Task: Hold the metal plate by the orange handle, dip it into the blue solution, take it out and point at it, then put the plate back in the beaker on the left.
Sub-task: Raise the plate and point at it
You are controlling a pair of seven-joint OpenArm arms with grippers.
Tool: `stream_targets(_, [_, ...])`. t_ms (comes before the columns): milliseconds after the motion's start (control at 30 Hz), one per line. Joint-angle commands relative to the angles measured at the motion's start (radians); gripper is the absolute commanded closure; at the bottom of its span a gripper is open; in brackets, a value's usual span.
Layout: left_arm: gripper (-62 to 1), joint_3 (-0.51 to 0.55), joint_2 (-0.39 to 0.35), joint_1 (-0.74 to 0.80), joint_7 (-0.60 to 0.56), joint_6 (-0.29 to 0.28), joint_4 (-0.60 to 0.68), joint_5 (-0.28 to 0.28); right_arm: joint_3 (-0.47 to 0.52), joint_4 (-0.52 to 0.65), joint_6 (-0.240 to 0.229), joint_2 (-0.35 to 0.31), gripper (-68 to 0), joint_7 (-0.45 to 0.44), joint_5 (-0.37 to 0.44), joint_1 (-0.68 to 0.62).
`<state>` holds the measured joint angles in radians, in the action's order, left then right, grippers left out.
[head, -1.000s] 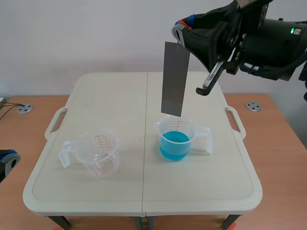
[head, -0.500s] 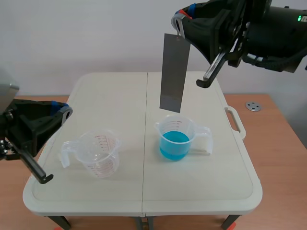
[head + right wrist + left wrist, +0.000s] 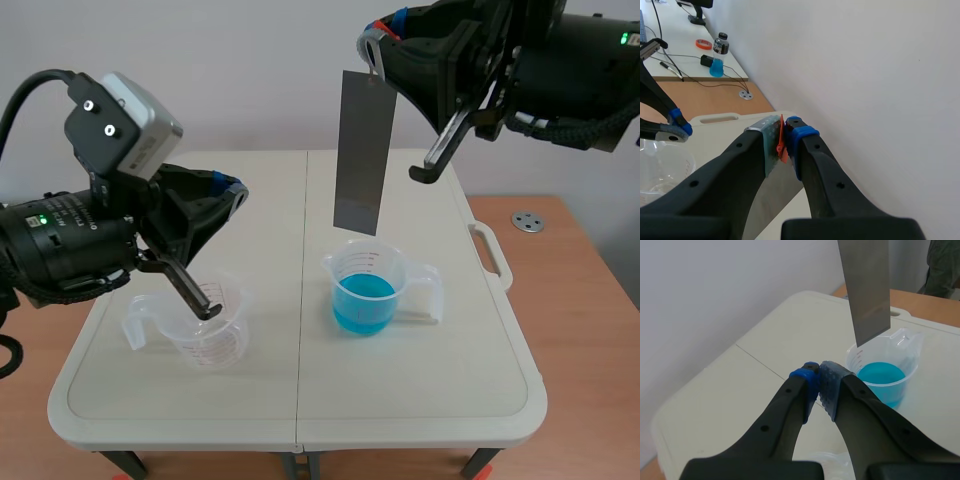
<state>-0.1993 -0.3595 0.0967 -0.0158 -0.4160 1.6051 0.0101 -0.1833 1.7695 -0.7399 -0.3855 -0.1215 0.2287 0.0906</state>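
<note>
**Hanging above the blue beaker: 1 plate, 1 closed gripper**

The metal plate [image 3: 360, 150] hangs upright in mid-air, a long grey strip leaning very slightly, with its lower edge just above the rim of the blue beaker [image 3: 341, 263] and not touching it. From the left wrist view, the plate [image 3: 865, 290] comes down directly over that beaker [image 3: 906, 344], clear of the liquid.

The plate's top end is held by the right gripper [image 3: 375, 55], which comes in high from the right side. In the right wrist view, its 2 fingers are clamped on the orange handle [image 3: 781, 141], with the grey strip [image 3: 771, 187] running down between them.

The blue solution [image 3: 365, 290] fills the lower part of its clear beaker, which stands right of the table's middle seam with its handle turned to the right. The empty beaker [image 3: 225, 345], clear with red markings, stands well apart on the left half of the table [image 3: 300, 400].

The left gripper [image 3: 228, 189] hangs above the empty beaker. Its 2 pads are pressed together on nothing [image 3: 817, 374], and its tips aim towards the plate's lower end without reaching it.

The white table rests on a wooden desk [image 3: 590, 330], in front of a plain pale wall [image 3: 250, 70]. In the right wrist view, a small bottle [image 3: 717, 55] of blue liquid stands on another desk far behind.
</note>
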Motion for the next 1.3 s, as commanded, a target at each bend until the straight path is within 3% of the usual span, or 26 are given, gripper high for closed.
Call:
stream_targets(0, [-1.8, -0.015, 0.016, -0.026, -0.009, 0.005, -0.023, -0.001, 0.009, 0.021, -0.006, -0.008, -1.1, -0.011, 0.016, 0.026])
stream_targets(700, [-1.8, -0.154, 0.132, -0.214, -0.020, 0.012, -0.291, -0.085, 0.008, 0.021, -0.006, -0.008, -1.1, -0.011, 0.016, 0.026])
stream_targets(1267, [-1.8, -0.161, 0.151, -0.216, -0.026, 0.013, -0.300, -0.127, 0.008, 0.021, -0.006, -0.008, -1.1, -0.010, 0.016, 0.026])
